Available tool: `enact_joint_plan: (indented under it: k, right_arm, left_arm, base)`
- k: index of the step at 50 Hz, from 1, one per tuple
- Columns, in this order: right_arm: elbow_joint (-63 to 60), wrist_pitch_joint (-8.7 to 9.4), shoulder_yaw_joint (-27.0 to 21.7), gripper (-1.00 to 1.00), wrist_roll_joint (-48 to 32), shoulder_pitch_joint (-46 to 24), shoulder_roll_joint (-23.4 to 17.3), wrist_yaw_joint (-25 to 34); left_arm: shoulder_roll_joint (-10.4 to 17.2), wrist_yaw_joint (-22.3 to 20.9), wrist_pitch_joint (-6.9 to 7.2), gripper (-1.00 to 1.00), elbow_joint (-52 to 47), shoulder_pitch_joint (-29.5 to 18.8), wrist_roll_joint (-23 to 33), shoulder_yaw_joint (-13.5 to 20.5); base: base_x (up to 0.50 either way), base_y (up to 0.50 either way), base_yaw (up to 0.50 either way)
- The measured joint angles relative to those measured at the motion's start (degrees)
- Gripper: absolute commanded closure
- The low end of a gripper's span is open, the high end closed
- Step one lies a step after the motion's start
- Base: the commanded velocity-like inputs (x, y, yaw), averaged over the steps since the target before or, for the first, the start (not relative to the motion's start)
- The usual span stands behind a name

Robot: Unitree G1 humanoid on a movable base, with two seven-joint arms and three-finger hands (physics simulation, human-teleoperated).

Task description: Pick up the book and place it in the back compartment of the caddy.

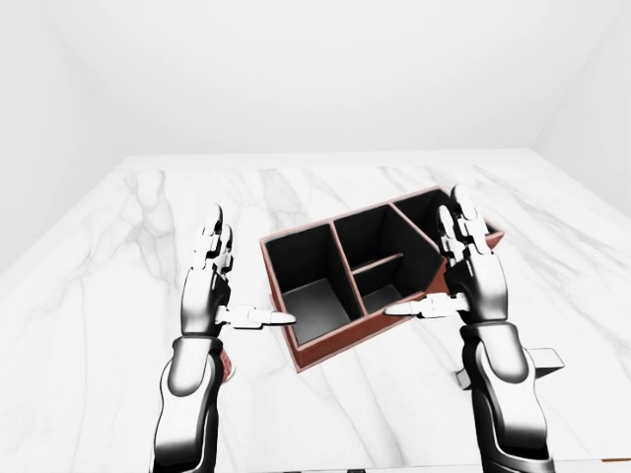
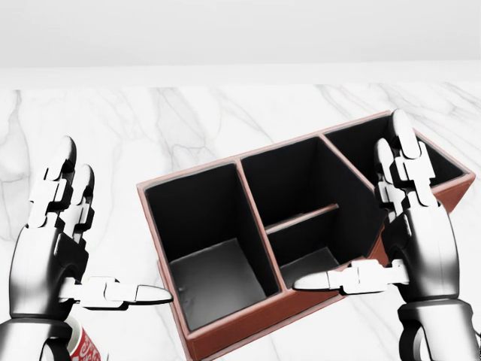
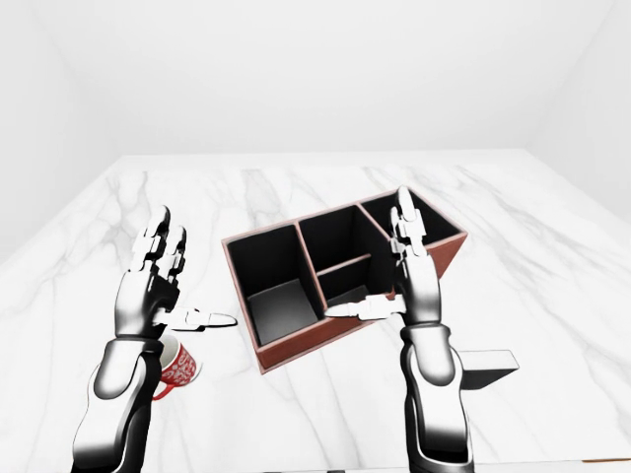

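Observation:
The brown caddy (image 2: 240, 335) with black compartments fills the middle of the head view, on the marble table (image 2: 150, 128). It has one large compartment at its left, a middle one split by a low divider, and one at the upper right. The grey book (image 3: 488, 367) lies on the table right of the caddy in the right-eye view, partly hidden by my right forearm. My left hand (image 2: 113, 226) is held up open left of the caddy. Over the caddy's right end my right hand (image 2: 353, 207) is also open. Neither holds anything.
A red patterned mug (image 3: 180, 365) stands on the table below my left hand, left of the caddy. The table's near edge runs along the bottom of the eye views. White walls surround the table.

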Motion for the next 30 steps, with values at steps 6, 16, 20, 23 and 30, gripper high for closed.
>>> enact_joint_plan:
  k: [6,16,20,23,30]
  right_arm:
    - [-0.2,0.0,0.2,-1.0,-1.2,-0.3,-0.1,-0.1]
    - [-2.3,0.0,-0.2,-1.0,-7.1,-0.7,-1.4,1.6]
    - [-3.0,0.0,-0.5,-1.0,-9.4,-0.7,-1.6,2.7]
    - [-3.4,0.0,-0.6,-1.0,-10.8,-0.8,-1.6,3.4]
    - [-4.1,0.0,-1.2,-1.0,-13.5,-1.1,-1.9,4.8]
  left_arm:
    - [0.0,0.0,0.0,-1.0,0.1,0.0,0.0,0.0]
    - [0.0,0.0,0.0,-1.0,0.0,-0.1,0.0,0.0]
    - [0.0,0.0,0.0,-1.0,0.1,-0.1,0.0,0.0]
    - [0.0,0.0,0.0,-1.0,0.1,-0.1,0.0,0.1]
    - [0.1,0.0,0.0,-1.0,0.2,-0.1,0.0,0.1]
  base:
    - [0.0,0.0,0.0]
    - [0.0,0.0,0.0]
    - [0.0,0.0,0.0]
    - [0.0,0.0,0.0]
    - [0.0,0.0,0.0]
